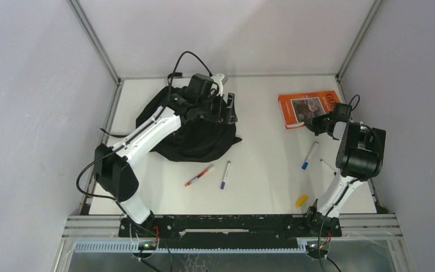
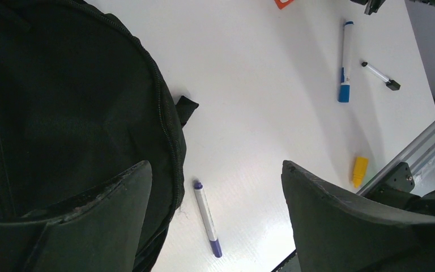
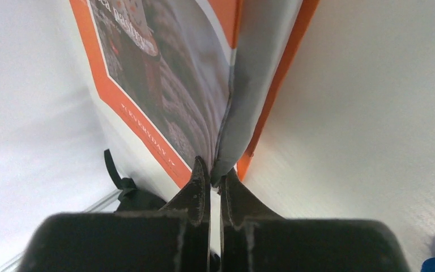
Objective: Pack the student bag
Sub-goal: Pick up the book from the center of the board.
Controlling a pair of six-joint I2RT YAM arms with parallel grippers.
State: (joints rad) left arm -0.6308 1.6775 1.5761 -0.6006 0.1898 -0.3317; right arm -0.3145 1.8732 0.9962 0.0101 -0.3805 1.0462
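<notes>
The student bag (image 1: 195,139), a soft black backpack, lies crumpled at the back left of the table. My left gripper (image 1: 227,109) hovers open over its right edge. In the left wrist view one finger hangs above the bag's (image 2: 62,102) zipped rim and the other above bare table, nothing between them (image 2: 215,165). An orange book (image 1: 307,107) lies at the back right. My right gripper (image 1: 312,122) is shut at its near edge. In the right wrist view the fingertips (image 3: 214,173) pinch the corner of the book (image 3: 164,85), where its grey page block meets the cover.
Loose on the white table are a red marker (image 1: 199,175), a purple pen (image 1: 225,174), a blue marker (image 1: 310,154), a thin black-capped pen (image 1: 328,165) and a small yellow piece (image 1: 301,200). Grey walls close in the back and sides.
</notes>
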